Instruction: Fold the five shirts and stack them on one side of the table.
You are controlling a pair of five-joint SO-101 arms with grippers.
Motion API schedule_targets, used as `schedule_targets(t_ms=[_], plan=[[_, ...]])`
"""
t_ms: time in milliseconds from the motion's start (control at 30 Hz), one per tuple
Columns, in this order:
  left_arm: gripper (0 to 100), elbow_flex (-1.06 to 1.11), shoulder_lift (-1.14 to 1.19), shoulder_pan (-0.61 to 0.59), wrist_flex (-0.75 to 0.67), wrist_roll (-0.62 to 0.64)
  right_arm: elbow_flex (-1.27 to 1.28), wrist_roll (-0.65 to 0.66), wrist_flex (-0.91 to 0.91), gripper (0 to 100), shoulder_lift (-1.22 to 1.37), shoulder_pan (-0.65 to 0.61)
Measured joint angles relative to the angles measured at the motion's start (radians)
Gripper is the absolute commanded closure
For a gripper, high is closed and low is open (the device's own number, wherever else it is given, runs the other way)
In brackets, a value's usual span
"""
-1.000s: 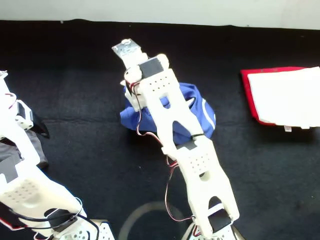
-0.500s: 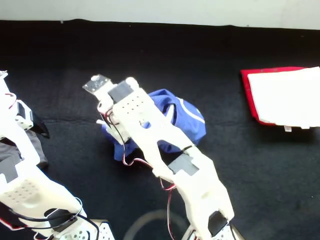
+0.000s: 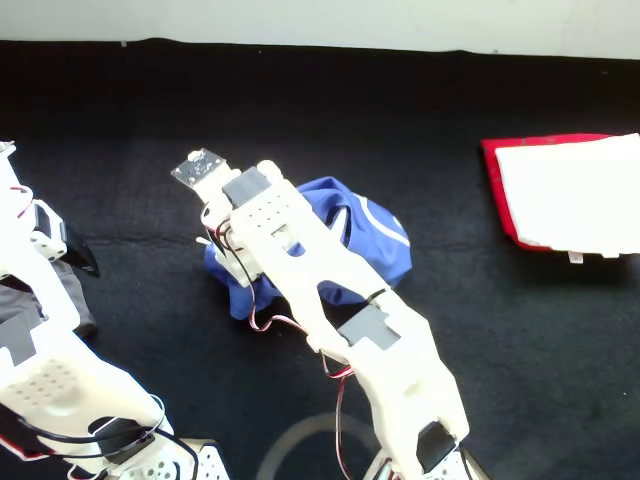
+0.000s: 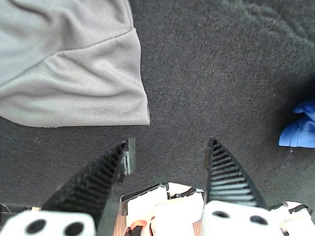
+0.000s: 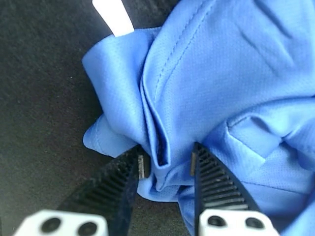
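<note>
A crumpled blue shirt (image 3: pixel 372 240) lies left of the table's centre. My right gripper (image 5: pixel 167 164) is opening around a bunched fold of the blue shirt (image 5: pixel 231 73) at its left edge, and the right arm (image 3: pixel 330 290) reaches over the shirt from the front. A grey shirt (image 4: pixel 64 64) lies flat just beyond my left gripper (image 4: pixel 167 155), which is open over bare black cloth. The grey shirt (image 3: pixel 70 295) shows beside the left arm (image 3: pixel 30 250) at the table's left edge. A folded white shirt (image 3: pixel 575 195) rests on a folded red shirt (image 3: pixel 498 170) at the right.
A black cloth (image 3: pixel 480 330) covers the table. A white tag (image 5: pixel 113 17) sticks out of the blue shirt near the gripper. A corner of the blue shirt (image 4: pixel 300 130) shows in the left wrist view. A light wall (image 3: pixel 320 20) runs behind the table.
My right arm swung left and pulled the blue shirt with it, mostly in the first half second. The left arm kept still.
</note>
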Motion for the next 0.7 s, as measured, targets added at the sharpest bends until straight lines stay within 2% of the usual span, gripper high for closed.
schedule_targets(t_ms=[267, 367, 700], plan=[[77, 0.000, 0.000, 0.000, 0.000, 0.000, -0.106, 0.005, 0.038, 85.4, 0.000, 0.091], [77, 0.000, 0.000, 0.000, 0.000, 0.000, -0.110, 0.051, 0.038, 85.4, 0.000, 0.135], [77, 0.000, 0.000, 0.000, 0.000, 0.000, -0.110, 0.061, 0.038, 85.4, 0.000, 0.133]])
